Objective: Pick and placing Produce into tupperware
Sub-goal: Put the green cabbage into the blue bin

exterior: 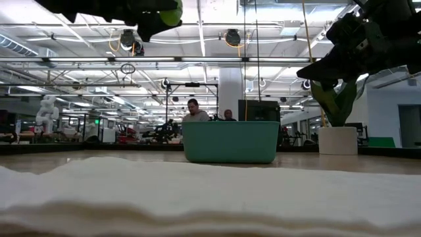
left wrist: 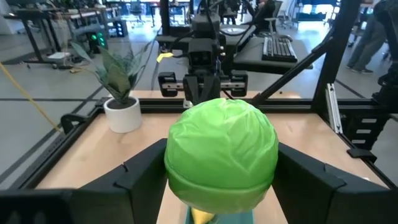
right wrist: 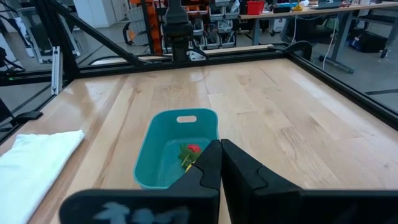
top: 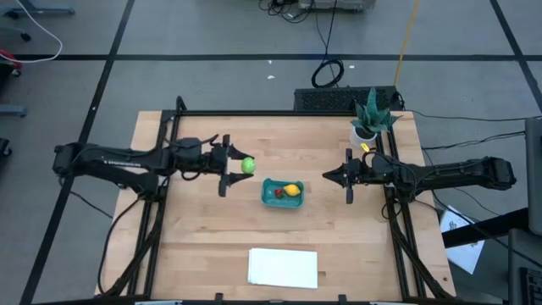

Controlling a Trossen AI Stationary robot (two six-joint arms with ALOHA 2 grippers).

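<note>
Cloth [top: 283, 267], white and folded flat, lies nearest at the front edge of the wooden bench [top: 195, 246]. Beyond it, near the middle of the bench, sits the teal tupperware [top: 282, 192], holding the yellow lemon [top: 291, 190] and, beside it, the small red fruit [top: 278, 192]. Just past the tub's left corner, the left gripper [top: 239, 165] is raised above the bench, its fingers [left wrist: 140, 171] spread wide around the green ball [top: 247, 165] and pinching it between them. To the right of the tub and apart from it hangs the right gripper [top: 326, 176], its fingers [right wrist: 208, 168] pressed together and pointing toward the tub, carrying nothing. At the far right corner stands a potted plant [top: 370, 119] in a white pot.
</note>
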